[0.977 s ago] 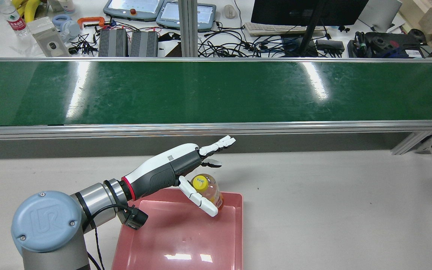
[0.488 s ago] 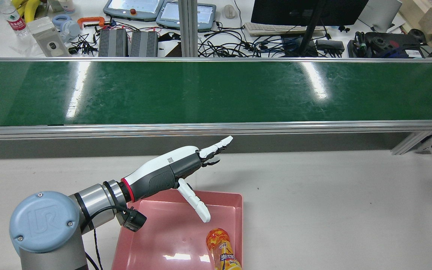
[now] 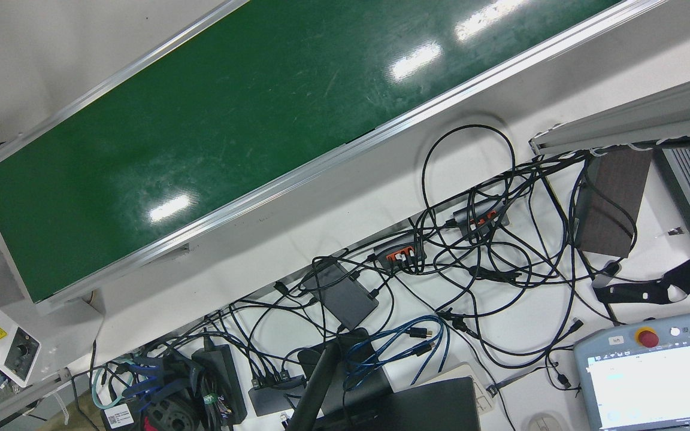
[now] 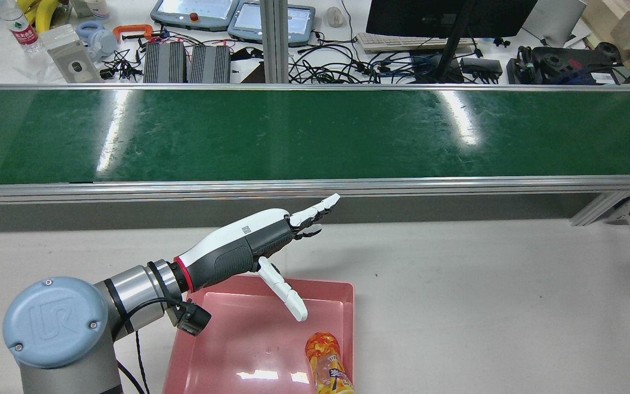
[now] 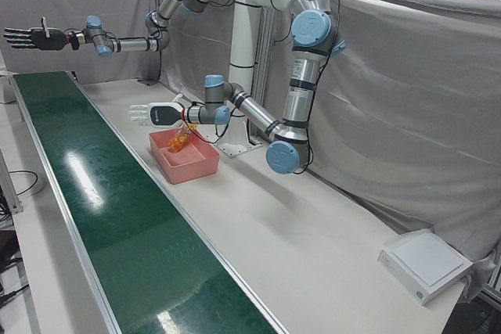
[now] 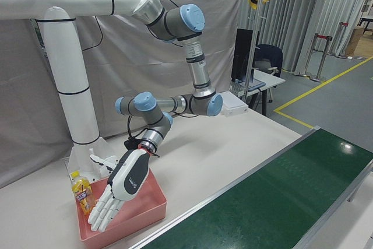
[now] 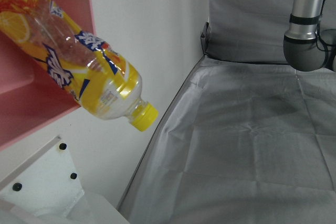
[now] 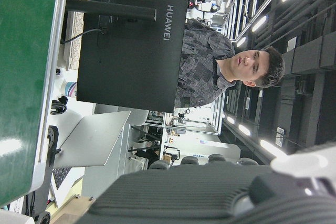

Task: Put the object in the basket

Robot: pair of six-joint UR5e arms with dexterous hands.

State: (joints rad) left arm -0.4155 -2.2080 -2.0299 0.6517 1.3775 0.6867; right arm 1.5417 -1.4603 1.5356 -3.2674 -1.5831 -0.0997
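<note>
While the left hand (image 4: 249, 246) hangs above the far edge of the shallow pink plastic basket (image 4: 227, 350), its fingers (image 4: 315, 210) are spread straight and apart, clasping nothing. The clear plastic bottle of orange drink with a yellow cap (image 4: 328, 366) lies below and behind that hand, inside the basket against its side wall, apart from the fingers. In the left hand view the bottle (image 7: 79, 72) is tilted, its capped end passing over the basket rim (image 7: 89, 3). The long green conveyor belt (image 4: 315, 134) runs just beyond the fingertips. The right hand (image 5: 27, 37) is held high, well apart from the basket, above the belt's far end, fingers splayed and empty.
</note>
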